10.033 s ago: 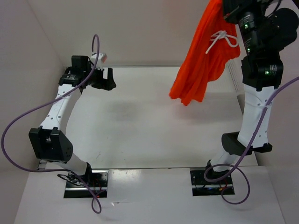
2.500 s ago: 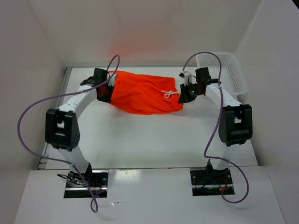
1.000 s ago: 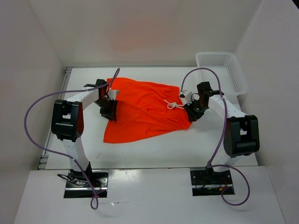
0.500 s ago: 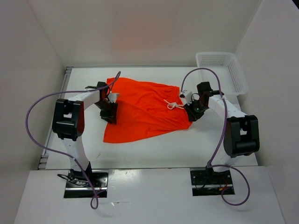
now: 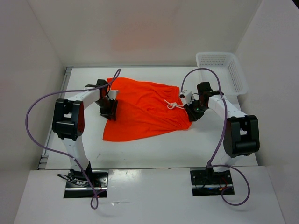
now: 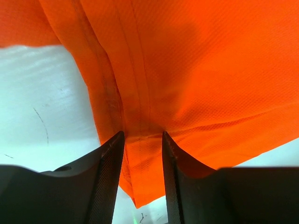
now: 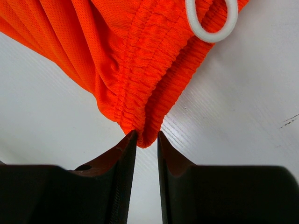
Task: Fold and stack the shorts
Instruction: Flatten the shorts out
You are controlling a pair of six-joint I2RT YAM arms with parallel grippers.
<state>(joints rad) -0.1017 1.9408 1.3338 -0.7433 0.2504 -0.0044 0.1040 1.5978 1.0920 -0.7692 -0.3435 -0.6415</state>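
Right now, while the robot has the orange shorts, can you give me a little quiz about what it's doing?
1. True or false: the shorts lie inside the basket.
2. Fill in: the drawstring is ___ in colour.
3. What does the right gripper pinch? A the drawstring, B the waistband, C nothing.
Key: 1 false, they lie on the table; 2 white; 3 B.

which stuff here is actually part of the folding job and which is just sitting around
Part of the job:
- orange shorts, with their white drawstring
- left gripper and right gripper, each at an edge of the fabric

Just lying about:
- white mesh basket, far right, apart from the shorts
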